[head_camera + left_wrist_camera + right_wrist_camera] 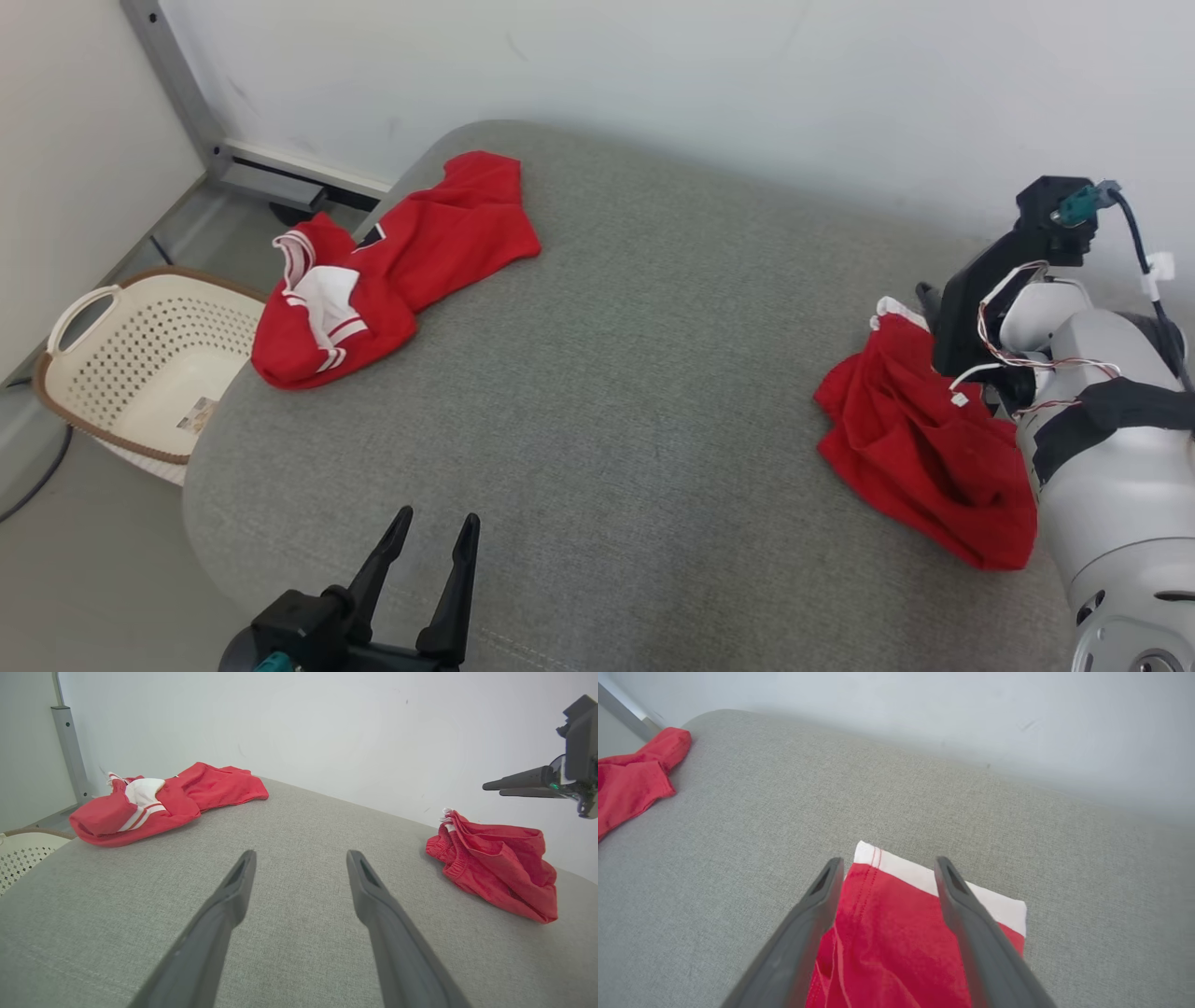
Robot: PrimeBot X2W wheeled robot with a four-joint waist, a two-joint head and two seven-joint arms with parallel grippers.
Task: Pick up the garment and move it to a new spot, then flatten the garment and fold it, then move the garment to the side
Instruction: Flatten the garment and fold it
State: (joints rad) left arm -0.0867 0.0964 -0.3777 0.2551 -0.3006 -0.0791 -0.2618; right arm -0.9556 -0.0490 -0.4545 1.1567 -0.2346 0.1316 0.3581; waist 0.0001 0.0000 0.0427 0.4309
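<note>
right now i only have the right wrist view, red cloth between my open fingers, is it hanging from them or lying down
observer: Lying down. The left wrist view shows the right gripper up in the air, clear of the red garment, which sits crumpled on the grey cushion.
operator: ok where's my left gripper
observer: The left gripper is open over bare cushion at the front left, holding nothing.
operator: anything past the left edge
observer: A white perforated basket with a brown rim stands on the floor beside the cushion, just below the second garment.
</note>
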